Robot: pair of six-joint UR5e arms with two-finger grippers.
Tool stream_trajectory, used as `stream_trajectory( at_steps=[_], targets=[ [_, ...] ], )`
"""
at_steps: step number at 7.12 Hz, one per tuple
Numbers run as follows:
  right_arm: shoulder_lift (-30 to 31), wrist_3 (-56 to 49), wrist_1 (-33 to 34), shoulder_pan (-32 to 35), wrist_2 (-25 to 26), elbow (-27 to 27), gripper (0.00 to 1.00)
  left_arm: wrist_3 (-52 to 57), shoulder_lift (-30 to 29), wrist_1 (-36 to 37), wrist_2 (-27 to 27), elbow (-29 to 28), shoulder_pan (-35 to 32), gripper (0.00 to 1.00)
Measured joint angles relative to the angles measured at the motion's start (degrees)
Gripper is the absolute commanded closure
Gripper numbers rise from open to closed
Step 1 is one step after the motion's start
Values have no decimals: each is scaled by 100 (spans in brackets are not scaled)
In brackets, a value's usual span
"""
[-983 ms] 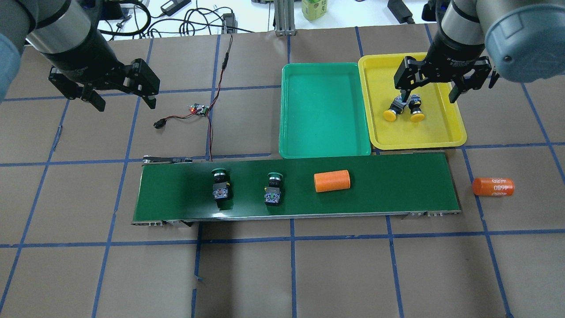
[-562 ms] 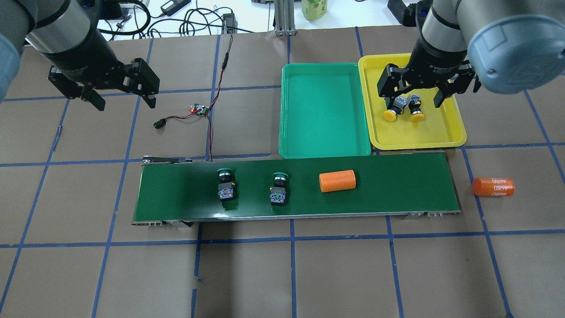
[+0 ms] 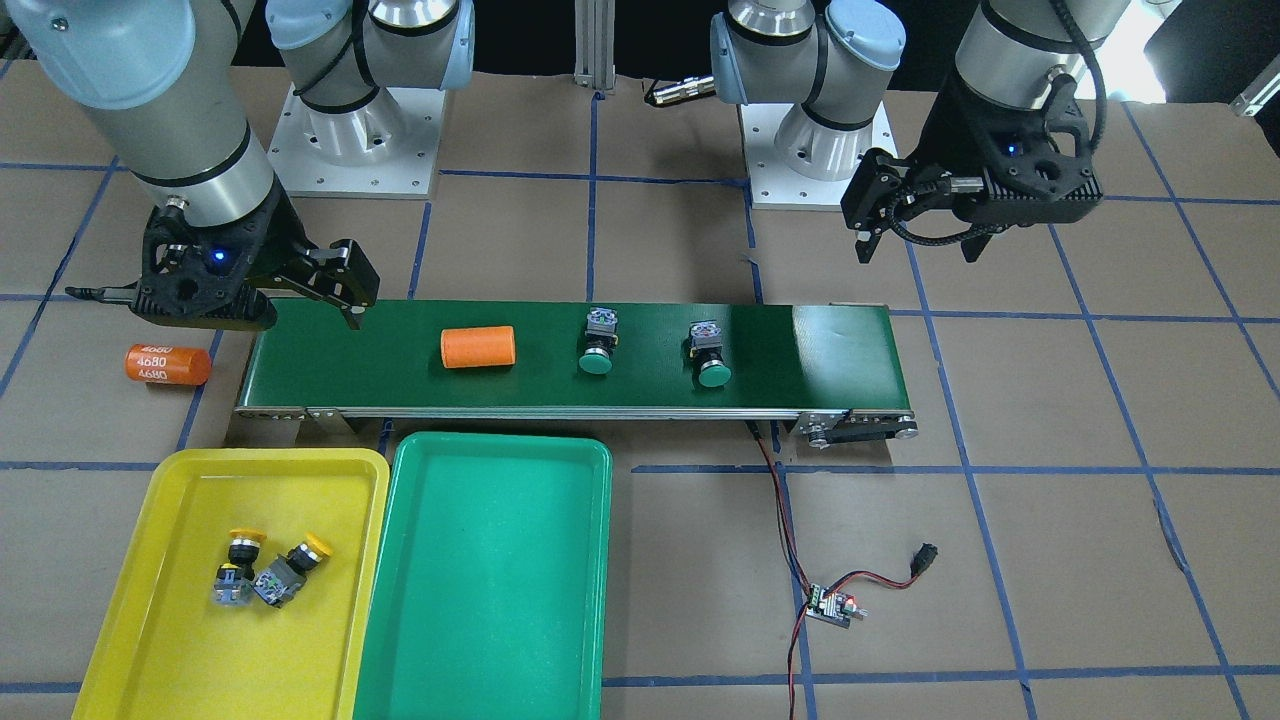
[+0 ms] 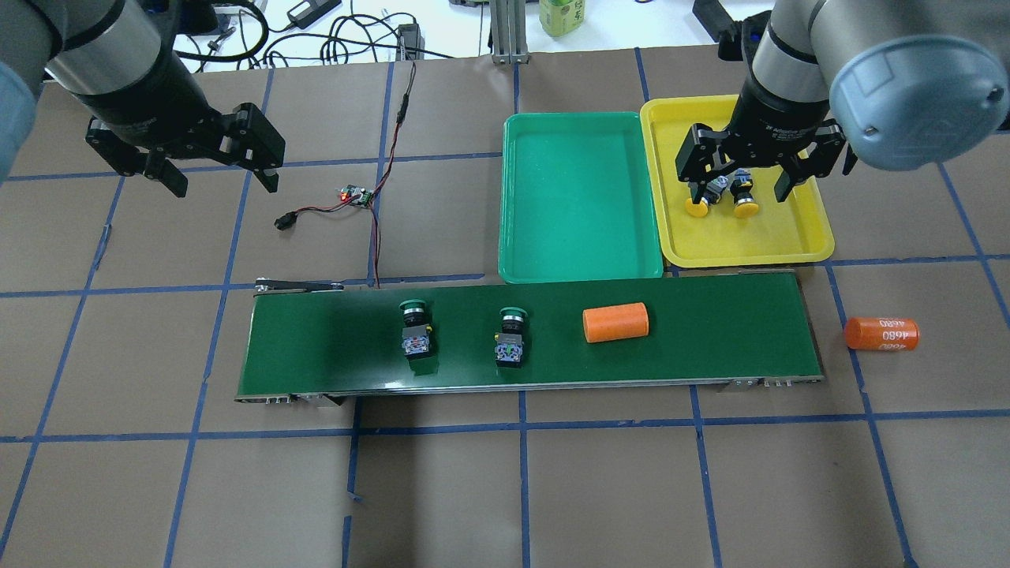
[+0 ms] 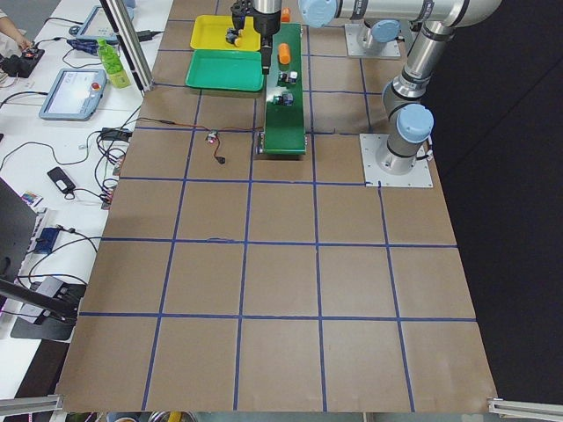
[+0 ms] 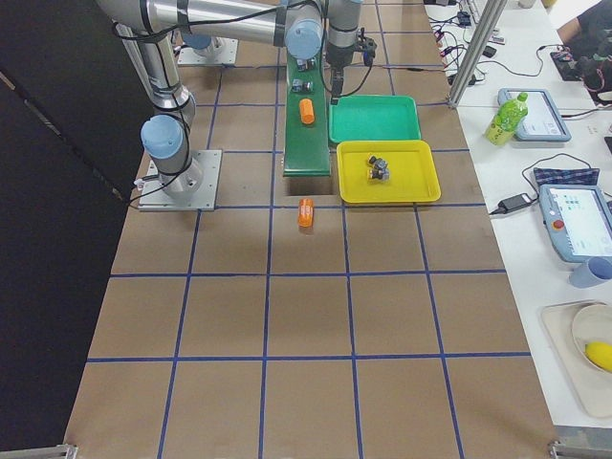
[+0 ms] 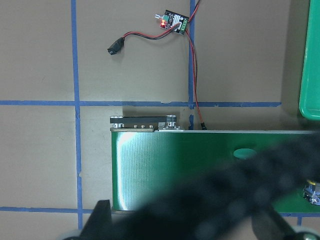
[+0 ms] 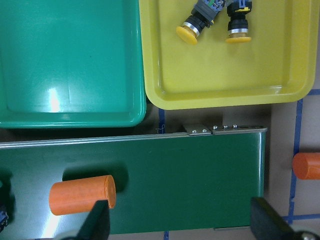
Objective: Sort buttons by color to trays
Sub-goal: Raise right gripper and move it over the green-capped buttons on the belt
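buttons, yellow, two: left one (image 8: 197, 21), right one (image 8: 238, 24). round, smooth mushroom caps on black-and-grey bodies. both lie on their sides in the yellow tray (image 4: 750, 244), caps toward the belt (image 4: 710, 331), bodies just beside each other.

buttons, green, two: one (image 4: 416, 327) nearer the belt's middle, the other (image 4: 511, 338) farther from the trays. same build with green caps. both lie on their sides on the belt, well apart, caps toward the trays.

trays: glossy plastic, shallow, rounded corners. the green tray (image 4: 580, 197) sits rim to rim with the yellow one, along the belt's far edge.

belt: long, dark green, shiny, metal-framed.

orange cylinders, two: one (image 4: 615, 323) on the belt, one (image 4: 881, 334) with white digits on the table (image 4: 505, 489) past the belt's end.

circuit board (image 4: 355, 196): red and black wires run from it to the belt.

left claw (image 4: 222, 183): spread wide, holding nothing, above the table.

right claw (image 4: 740, 191): spread wide, holding nothing, raised near the yellow tray.

view notes: the right wrist view shows ribbed metal collars under the yellow caps. the front view shows the bodies' grey terminal ends. the left wrist view shows the belt's roller end and the board's red light. in the side views the buttons are too small to tell.
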State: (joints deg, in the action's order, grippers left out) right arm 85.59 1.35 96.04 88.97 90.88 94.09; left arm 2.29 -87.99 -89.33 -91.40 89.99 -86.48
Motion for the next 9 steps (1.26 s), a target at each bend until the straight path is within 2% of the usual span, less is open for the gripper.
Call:
stream_trajectory(
  at_steps=[4,9],
  targets=[
    [134,20,-34,-20,-328,82,0,-2,16,3,1,2,0,0],
    [265,17,-13,3,-324,264,0,2,39,-4,-3,103,-85,0]
  ],
)
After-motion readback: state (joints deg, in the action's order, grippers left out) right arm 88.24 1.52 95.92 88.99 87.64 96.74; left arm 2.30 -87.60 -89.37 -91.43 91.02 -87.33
